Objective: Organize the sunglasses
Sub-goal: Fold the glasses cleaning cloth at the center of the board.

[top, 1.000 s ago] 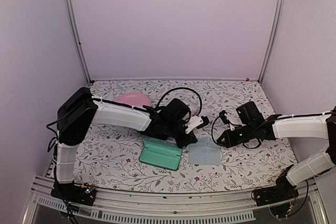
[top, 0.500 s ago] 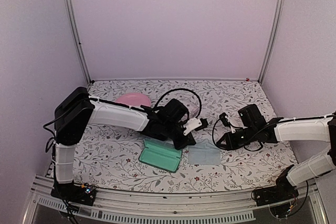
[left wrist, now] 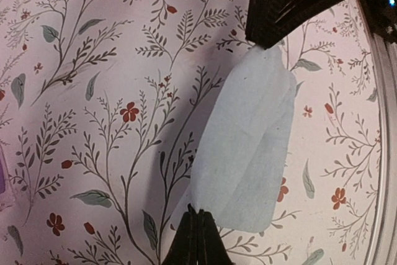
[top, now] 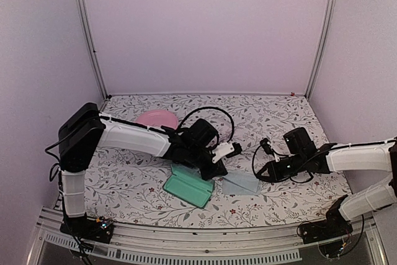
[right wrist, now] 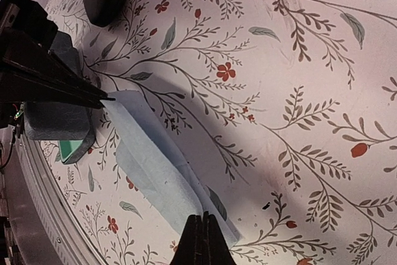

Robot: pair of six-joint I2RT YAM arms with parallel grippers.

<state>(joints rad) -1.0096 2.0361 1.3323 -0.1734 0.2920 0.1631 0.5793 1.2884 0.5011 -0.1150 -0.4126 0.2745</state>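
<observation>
Holds a light blue cloth [top: 242, 183] by both ends, the held edge raised and folded over the part lying on the worktop [top: 279, 116] toward its front edge. Pinches the left end with the left claw [top: 218, 170], fingers pressed together; pinches the right end with the right claw [top: 261, 175], likewise pressed together. Cannot make out the sunglasses in any view. Has an open green case [top: 189, 187] just left of the cloth.

Robot test booth in a lab
Plain white panels [top: 205, 29] on aluminium posts [top: 87, 35] enclose a floral-covered bench [top: 279, 107].
</observation>
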